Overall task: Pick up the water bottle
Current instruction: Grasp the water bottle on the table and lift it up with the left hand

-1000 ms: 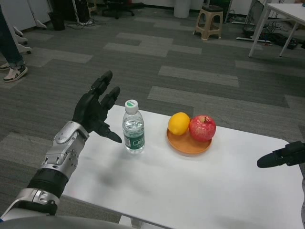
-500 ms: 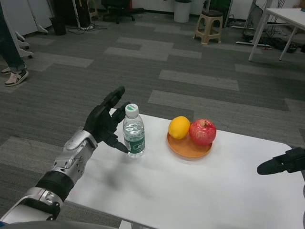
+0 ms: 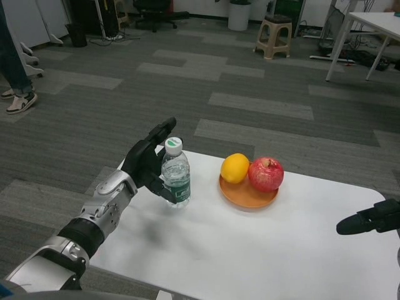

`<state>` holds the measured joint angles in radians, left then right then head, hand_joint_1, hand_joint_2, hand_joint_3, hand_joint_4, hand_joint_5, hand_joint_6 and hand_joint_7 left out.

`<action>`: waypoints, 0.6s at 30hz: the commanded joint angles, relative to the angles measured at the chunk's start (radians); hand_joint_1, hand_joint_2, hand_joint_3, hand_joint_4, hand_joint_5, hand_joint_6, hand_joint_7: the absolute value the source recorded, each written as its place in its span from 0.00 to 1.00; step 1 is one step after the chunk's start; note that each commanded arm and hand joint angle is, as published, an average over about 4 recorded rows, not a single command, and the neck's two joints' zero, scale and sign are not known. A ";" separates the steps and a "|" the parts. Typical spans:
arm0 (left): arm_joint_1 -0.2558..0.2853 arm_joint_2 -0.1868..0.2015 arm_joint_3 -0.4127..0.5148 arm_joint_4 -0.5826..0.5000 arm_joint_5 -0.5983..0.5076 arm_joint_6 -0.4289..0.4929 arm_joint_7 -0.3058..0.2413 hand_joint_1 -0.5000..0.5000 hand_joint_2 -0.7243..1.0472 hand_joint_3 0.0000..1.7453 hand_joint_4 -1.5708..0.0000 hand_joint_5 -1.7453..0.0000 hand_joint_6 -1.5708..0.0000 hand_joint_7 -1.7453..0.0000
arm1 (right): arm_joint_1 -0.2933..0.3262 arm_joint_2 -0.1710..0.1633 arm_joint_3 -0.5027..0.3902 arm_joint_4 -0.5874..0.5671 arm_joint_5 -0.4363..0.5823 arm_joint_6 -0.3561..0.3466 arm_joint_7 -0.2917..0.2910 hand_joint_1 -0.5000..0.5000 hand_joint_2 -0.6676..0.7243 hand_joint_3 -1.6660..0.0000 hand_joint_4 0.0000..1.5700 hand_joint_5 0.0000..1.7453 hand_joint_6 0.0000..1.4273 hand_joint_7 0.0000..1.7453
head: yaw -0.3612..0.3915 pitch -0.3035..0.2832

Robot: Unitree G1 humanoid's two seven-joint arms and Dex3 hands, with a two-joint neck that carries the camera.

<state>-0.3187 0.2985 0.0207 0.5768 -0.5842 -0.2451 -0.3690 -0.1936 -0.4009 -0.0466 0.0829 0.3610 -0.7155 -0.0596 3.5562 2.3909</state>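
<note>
The water bottle point(image 3: 175, 175) stands upright on the white bench point(image 3: 262, 250), near its far left edge; it is clear, with a white cap marked green and a green label low on its body. The left hand point(image 3: 149, 164) is right against the bottle's left side; its fingers point(image 3: 162, 130) are spread wide, the upper ones reaching up past the cap on the far side of the bottle, a lower one point(image 3: 167, 195) lying at the label; whether they press the bottle or only sit just beside it I cannot tell, and the bottle rests on the bench. The silver left forearm point(image 3: 106, 203) runs from the bottle down toward the bottom left corner.

To the right of the bottle, a little apart from it, an orange plate point(image 3: 247, 195) carries a lemon point(image 3: 235, 167) and a red apple point(image 3: 265, 174), the two fruits touching, the lemon on the side nearer the bottle.

The right hand point(image 3: 370, 220) is well to the right of the bottle, at the picture's right edge, over the bench's right end; it holds nothing, but how far its fingers are parted I cannot tell.

Well beyond the bottle, on the grey carpet, a stool point(image 3: 275, 37) stands; far to the bottle's left a person's leg and shoe point(image 3: 19, 94) show at the picture's edge.
</note>
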 commanded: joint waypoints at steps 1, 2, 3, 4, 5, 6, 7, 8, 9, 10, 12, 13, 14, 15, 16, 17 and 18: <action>-0.030 0.017 -0.027 0.025 -0.016 -0.005 -0.001 0.00 0.30 0.00 1.00 0.94 1.00 1.00 | 0.010 0.000 -0.002 -0.005 0.014 -0.007 -0.005 0.04 0.95 1.00 0.00 0.00 0.00 0.00 | -0.003 -0.003; -0.032 0.018 -0.032 0.029 -0.017 -0.005 -0.002 0.00 0.30 0.01 1.00 0.94 1.00 1.00 | 0.010 0.000 -0.002 -0.005 0.014 -0.007 -0.005 0.04 0.95 1.00 0.00 0.00 0.00 0.00 | -0.004 -0.004; -0.034 0.019 -0.038 0.036 -0.019 -0.005 -0.002 0.00 0.30 0.01 1.00 0.94 1.00 1.00 | 0.010 0.000 -0.003 -0.004 0.015 -0.007 -0.005 0.04 0.95 1.00 0.00 0.00 0.00 0.00 | -0.004 -0.006; -0.035 0.020 -0.041 0.039 -0.019 -0.004 -0.002 0.00 0.30 0.03 1.00 0.94 1.00 1.00 | 0.010 0.000 -0.003 -0.004 0.015 -0.007 -0.005 0.04 0.95 1.00 0.00 0.00 0.00 0.00 | -0.003 -0.006; -0.036 0.022 -0.045 0.044 -0.019 -0.004 -0.002 0.00 0.30 0.04 1.00 0.94 1.00 1.00 | 0.010 0.000 -0.003 -0.004 0.015 -0.007 -0.005 0.04 0.95 1.00 0.00 0.00 0.00 0.00 | -0.003 -0.008; -0.038 0.026 -0.051 0.049 -0.021 -0.003 -0.002 0.00 0.30 0.03 1.00 0.94 1.00 1.00 | 0.010 0.000 -0.003 -0.002 0.015 -0.008 -0.005 0.04 0.95 1.00 0.00 0.00 0.00 0.00 | -0.002 -0.010; -0.040 0.028 -0.055 0.052 -0.022 -0.003 -0.002 0.00 0.30 0.03 1.00 0.94 1.00 1.00 | 0.010 -0.001 -0.003 -0.002 0.015 -0.008 -0.005 0.04 0.95 1.00 0.00 0.00 0.00 0.00 | -0.001 -0.010; -0.043 0.031 -0.061 0.057 -0.024 -0.002 -0.002 0.00 0.30 0.01 1.00 0.94 1.00 1.00 | 0.010 -0.001 -0.002 -0.001 0.015 -0.009 -0.005 0.04 0.95 1.00 0.00 0.00 0.00 0.00 | 0.000 -0.012; -0.044 0.032 -0.065 0.061 -0.025 -0.002 -0.002 0.00 0.30 0.00 1.00 0.94 1.00 1.00 | 0.010 -0.001 -0.002 0.000 0.015 -0.009 -0.005 0.04 0.95 1.00 0.00 0.00 0.00 0.00 | 0.000 -0.014; -0.045 0.032 -0.067 0.064 -0.025 -0.002 -0.002 0.00 0.30 0.00 1.00 0.94 1.00 1.00 | 0.010 -0.001 -0.001 0.000 0.015 -0.009 -0.005 0.04 0.95 1.00 0.00 0.00 0.00 0.00 | 0.000 -0.016; -0.048 0.033 -0.070 0.071 -0.025 -0.001 -0.002 0.00 0.30 0.01 1.00 0.94 1.00 1.00 | 0.010 -0.001 -0.001 0.001 0.015 -0.009 -0.005 0.04 0.95 1.00 0.00 0.00 0.00 0.00 | 0.001 -0.018; -0.049 0.033 -0.071 0.074 -0.025 0.000 -0.002 0.00 0.30 0.03 1.00 0.94 1.00 1.00 | 0.010 -0.001 -0.001 0.002 0.015 -0.009 -0.005 0.04 0.95 1.00 0.00 0.00 0.00 0.00 | 0.000 -0.018; -0.050 0.034 -0.076 0.079 -0.027 0.000 -0.003 0.00 0.30 0.04 1.00 0.94 1.00 1.00 | 0.010 -0.001 -0.001 0.003 0.015 -0.009 -0.005 0.04 0.95 1.00 0.00 0.00 0.00 0.00 | 0.000 -0.018; -0.052 0.034 -0.080 0.084 -0.029 0.001 -0.003 0.00 0.30 0.04 1.00 0.94 1.00 1.00 | 0.010 -0.001 0.000 0.003 0.015 -0.009 -0.005 0.04 0.95 1.00 0.00 0.00 0.00 0.00 | -0.001 -0.019; -0.053 0.036 -0.085 0.089 -0.031 0.001 -0.003 0.00 0.30 0.03 1.00 0.94 1.00 1.00 | 0.010 -0.001 0.001 0.003 0.015 -0.009 -0.005 0.04 0.95 1.00 0.00 0.00 0.00 0.00 | -0.002 -0.019; -0.054 0.037 -0.090 0.094 -0.034 0.001 -0.004 0.00 0.30 0.01 1.00 0.94 1.00 1.00 | 0.010 -0.001 0.001 0.002 0.015 -0.009 -0.005 0.04 0.95 1.00 0.00 0.00 0.00 0.00 | -0.002 -0.020; -0.054 0.038 -0.090 0.095 -0.034 0.001 -0.003 0.00 0.30 0.00 1.00 0.94 1.00 1.00 | 0.010 -0.001 0.002 0.002 0.015 -0.009 -0.005 0.04 0.95 1.00 0.00 0.00 0.00 0.00 | -0.003 -0.021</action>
<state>-0.3594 0.3224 -0.0616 0.6602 -0.6131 -0.2465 -0.3698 -0.1918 -0.4009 -0.0460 0.0834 0.3628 -0.7157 -0.0596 3.5539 2.3705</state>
